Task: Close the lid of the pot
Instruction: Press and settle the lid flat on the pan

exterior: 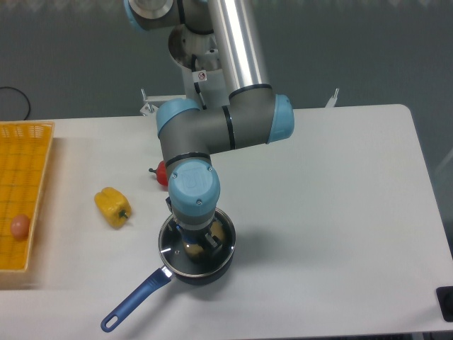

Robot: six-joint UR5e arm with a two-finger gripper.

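No text can be read; the arm's [212,131] small sticker is illegible.

**Wrist Blocking the View Over the Pot**

The arm's wrist is covering the gripper [197,241], so whether its jaws are gripping cannot be told. It is also hiding the lid [170,249] centre and knob. The red pepper [161,172], behind the fingers, is mostly hidden. The yellow basket [35,142] is running off the left edge.

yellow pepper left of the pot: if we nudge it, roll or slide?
The yellow pepper looks lumpy and lies on its side, so it would probably wobble or pivot rather than roll straight. Its glossy skin suggests it may slip on the smooth white table. Probably light, likely hollow.
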